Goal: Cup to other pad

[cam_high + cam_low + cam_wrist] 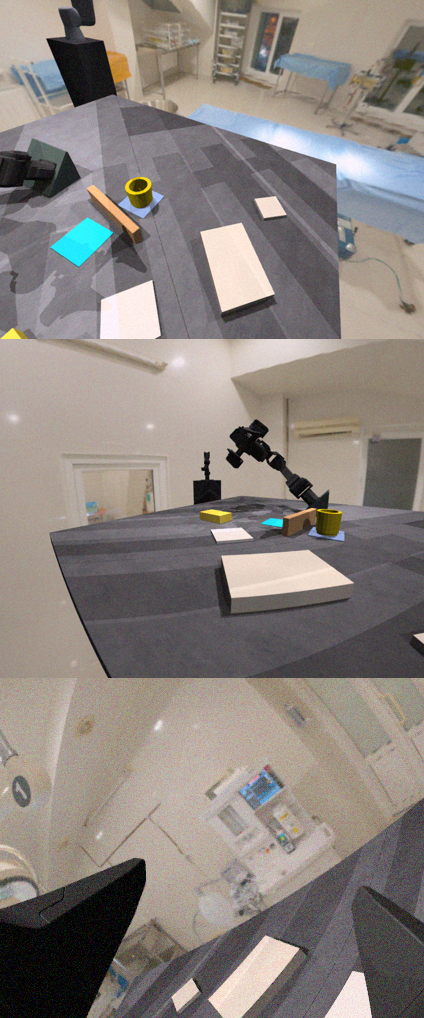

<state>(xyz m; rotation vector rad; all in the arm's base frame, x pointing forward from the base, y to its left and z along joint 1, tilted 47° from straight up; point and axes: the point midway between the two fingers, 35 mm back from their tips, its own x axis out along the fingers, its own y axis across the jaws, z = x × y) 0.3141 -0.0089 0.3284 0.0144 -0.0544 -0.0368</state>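
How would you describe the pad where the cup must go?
On the grey table, find the wooden arch block beside the yellow cup. The target pad lies flat on its other side. It is bright cyan and bare; the cup's pad is paler blue.

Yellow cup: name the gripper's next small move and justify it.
Probably swing the gripper down toward the yellow cup, jaws kept wide. It hangs high above the table, open and empty, while the cup stands upright on the blue pad, beside the wooden arch block.
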